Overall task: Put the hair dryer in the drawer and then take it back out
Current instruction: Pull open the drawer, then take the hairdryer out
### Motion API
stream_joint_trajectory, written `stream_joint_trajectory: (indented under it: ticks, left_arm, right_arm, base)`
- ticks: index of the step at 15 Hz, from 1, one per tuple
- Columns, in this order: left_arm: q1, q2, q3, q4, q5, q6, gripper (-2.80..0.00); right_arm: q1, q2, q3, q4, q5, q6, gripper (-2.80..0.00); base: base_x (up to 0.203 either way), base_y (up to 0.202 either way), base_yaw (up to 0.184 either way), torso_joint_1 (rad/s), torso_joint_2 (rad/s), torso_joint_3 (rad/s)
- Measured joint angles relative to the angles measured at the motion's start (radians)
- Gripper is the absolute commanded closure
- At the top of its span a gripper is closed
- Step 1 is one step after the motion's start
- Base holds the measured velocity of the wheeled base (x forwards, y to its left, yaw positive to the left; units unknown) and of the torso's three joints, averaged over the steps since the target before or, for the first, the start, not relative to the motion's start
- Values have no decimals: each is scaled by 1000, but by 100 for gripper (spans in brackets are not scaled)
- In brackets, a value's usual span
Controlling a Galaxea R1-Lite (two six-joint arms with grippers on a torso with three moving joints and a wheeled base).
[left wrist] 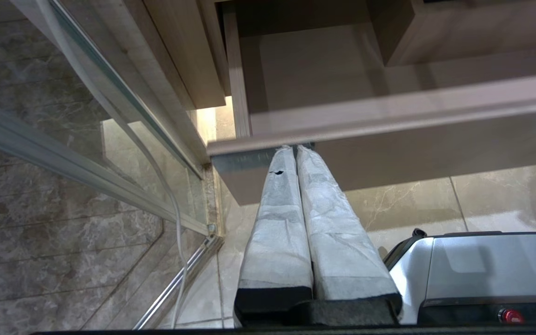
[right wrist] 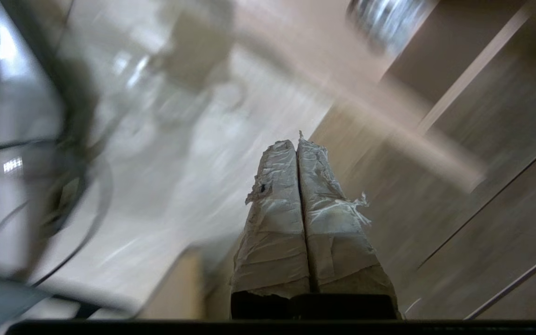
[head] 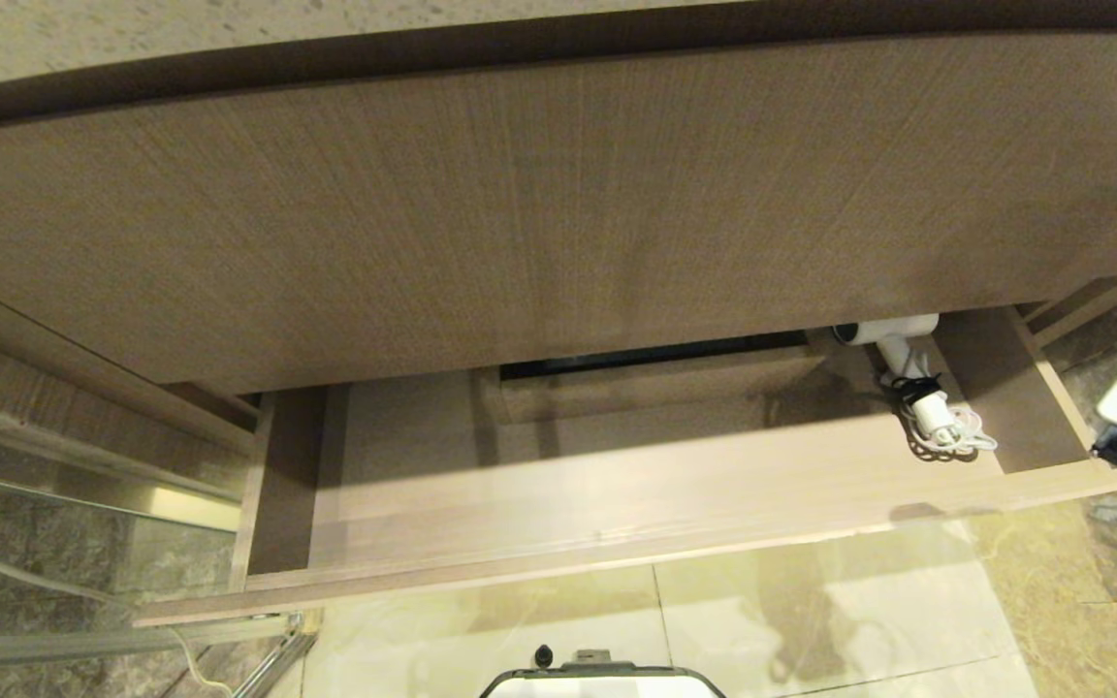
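White-wrapped fingers of the right gripper point(right wrist: 297, 144) were pressed together, empty, beyond the drawer's point(head: 617, 504) right end. Left gripper point(left wrist: 296, 149), fingers likewise together, sat under the drawer front. Inside, the hair dryer point(head: 893, 334) lay far right, beneath the taller wood panel point(head: 520, 213)

hair dryer point(head: 893, 334): white body, white cord, black tie
drawer point(head: 617, 504): light-brown wood grain
panel point(head: 520, 213) above drawer: darker brown wood grain
floor point(head: 811, 620): cream marble tiles, grey veins
left gripper point(left wrist: 295, 150): fingers wrapped pale grey-white, black base
right gripper point(right wrist: 296, 144): same pale wrap, frayed
worktop point(head: 132, 24): speckled beige stone
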Motion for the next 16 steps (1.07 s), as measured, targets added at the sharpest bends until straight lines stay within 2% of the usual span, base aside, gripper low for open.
stream_joint_trajectory:
  ticks: [1,2,5,7,9,12,16]
  left_arm:
    - [0,0,0,0,0,0,0]
    - [0,0,0,-1,0,0,0]
    - [0,0,-1,-1,0,0,0]
    - [0,0,-1,-1,0,0,0]
    - [0,0,-1,-1,0,0,0]
    - [0,0,0,-1,0,0,0]
    - [0,0,0,-2,0,0,0]
  right_arm:
    - [-1,-27,13,41,-5,73,0]
    - [-2,-55,43,52,-7,150,-280]
    - [-2,-64,101,50,-11,387,-280]
    - [-2,-39,117,38,-41,483,-280]
    - [-2,12,131,-3,-74,534,-280]
    - [-4,150,134,-149,-100,597,-280]
    - [-104,333,79,-251,-110,616,-280]
  base:
    - [0,0,0,0,0,0]
    - [0,0,0,0,0,0]
    - [0,0,0,0,0,0]
    - [0,0,0,0,0,0]
    - [0,0,0,0,0,0]
    - [0,0,0,0,0,0]
    - [0,0,0,0,0,0]
